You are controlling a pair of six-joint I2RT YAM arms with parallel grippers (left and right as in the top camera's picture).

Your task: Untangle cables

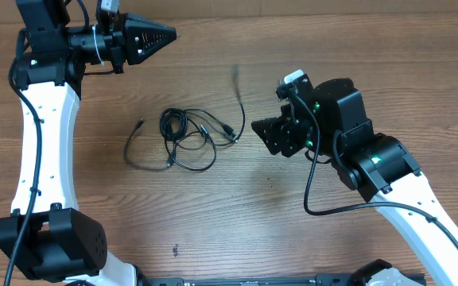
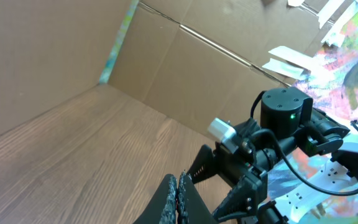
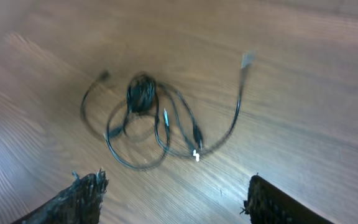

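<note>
The cables [image 1: 188, 137] lie on the wooden table as a small knot of thin black cords, with loose strands and plug ends trailing left and right. In the right wrist view the cables [image 3: 151, 118] sit ahead of the fingers, a silvery plug [image 3: 247, 60] at the far end of one strand. My right gripper [image 1: 265, 133] stands open just right of the tangle, well above the table, nothing between its fingers [image 3: 82, 196]. My left gripper [image 1: 165, 36] is shut and empty at the back left, well away from the cords, its pads [image 2: 178, 199] pressed together.
Cardboard walls [image 2: 73, 50] close off the back and left of the table. The right arm's own thick black wire [image 1: 316, 191] loops beside its wrist. White left-arm links [image 1: 42, 151] run along the table's left side.
</note>
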